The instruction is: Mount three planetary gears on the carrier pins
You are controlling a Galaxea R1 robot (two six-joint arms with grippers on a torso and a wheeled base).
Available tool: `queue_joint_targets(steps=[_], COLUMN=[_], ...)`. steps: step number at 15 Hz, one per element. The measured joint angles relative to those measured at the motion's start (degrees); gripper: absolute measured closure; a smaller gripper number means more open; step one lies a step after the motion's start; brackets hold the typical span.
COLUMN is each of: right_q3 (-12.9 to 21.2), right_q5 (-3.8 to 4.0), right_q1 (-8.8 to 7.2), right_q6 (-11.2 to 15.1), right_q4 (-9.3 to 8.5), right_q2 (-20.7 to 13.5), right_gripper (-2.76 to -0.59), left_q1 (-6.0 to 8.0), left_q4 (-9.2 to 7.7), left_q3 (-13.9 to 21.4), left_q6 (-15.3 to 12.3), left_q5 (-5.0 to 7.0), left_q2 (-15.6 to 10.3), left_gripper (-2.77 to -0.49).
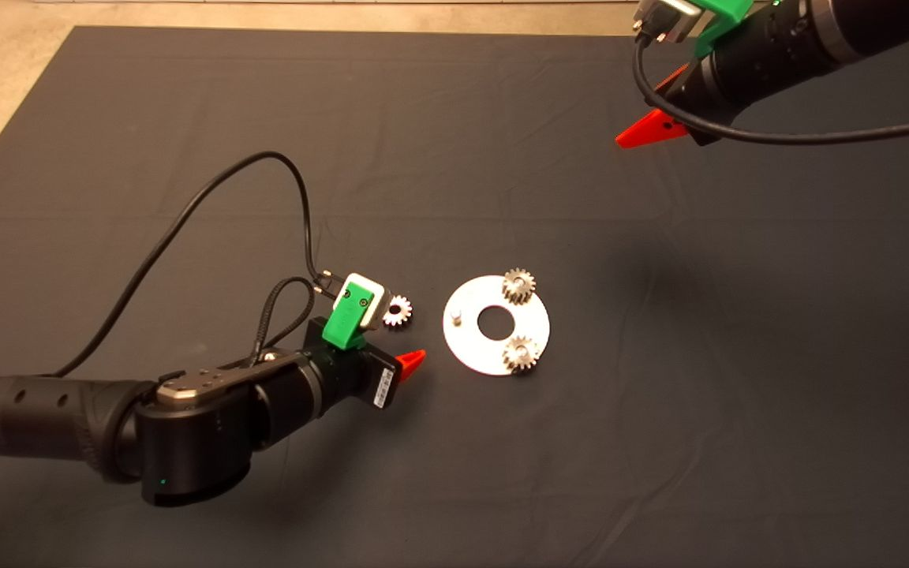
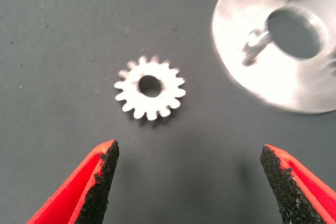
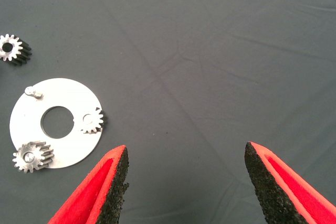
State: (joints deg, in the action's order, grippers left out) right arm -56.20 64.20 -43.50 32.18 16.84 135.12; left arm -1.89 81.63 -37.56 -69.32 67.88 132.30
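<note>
- Two gears seated on pins of the round silver disc (image 1: pixel 466 347): one (image 1: pixel 518 285) at the far edge, one (image 1: pixel 519 353) at the near edge.
- Third pin (image 1: pixel 456 318) bare, on the disc's left side.
- Third gear (image 2: pixel 150 87) flat on the dark mat (image 1: pixel 660 394), just left of the disc, not touching it.
- Left gripper (image 2: pixel 189 174) low over the mat beside the loose gear, fingers (image 2: pixel 102 182) spread wide, gripping nothing; gear lies just beyond the tips.
- Right gripper (image 3: pixel 186 182) raised over the mat's far right corner, well away from the disc, fingers (image 3: pixel 113 187) wide apart, nothing between them.
</note>
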Motion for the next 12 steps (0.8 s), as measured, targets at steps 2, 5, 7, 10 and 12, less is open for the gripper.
queue_joint_targets(steps=[2, 5, 7, 10, 12], right_q3=[-0.3, -2.1, -2.2, -4.6, -6.1], right_q5=[-0.06, -0.20, -0.41, -0.45, -0.48], right_q1=[0.00, 0.01, 0.04, 0.54, 1.24], right_q6=[-0.7, -1.7, -2.4, -3.2, -4.4], right_q4=[0.00, 0.00, -0.05, -0.02, -0.04], right_q2=[0.2, 1.3, 1.5, 2.5, 3.3], right_gripper=[-1.62, -1.62, -1.62, -1.62, -1.62], left_q1=[0.00, 0.01, 0.01, 1.22, 3.06], left_q4=[-2.22, -3.13, -3.23, -4.11, -6.01], left_q3=[-1.4, -3.9, -4.8, -5.8, -6.8], left_q6=[2.8, 4.1, 4.3, 4.6, 6.2], left_q5=[-0.04, -0.03, -0.06, -0.33, -0.41], left_q2=[0.1, 0.4, 0.4, 0.5, 0.7], left_gripper=[-1.91, -1.91, -1.91, -1.91, -1.91])
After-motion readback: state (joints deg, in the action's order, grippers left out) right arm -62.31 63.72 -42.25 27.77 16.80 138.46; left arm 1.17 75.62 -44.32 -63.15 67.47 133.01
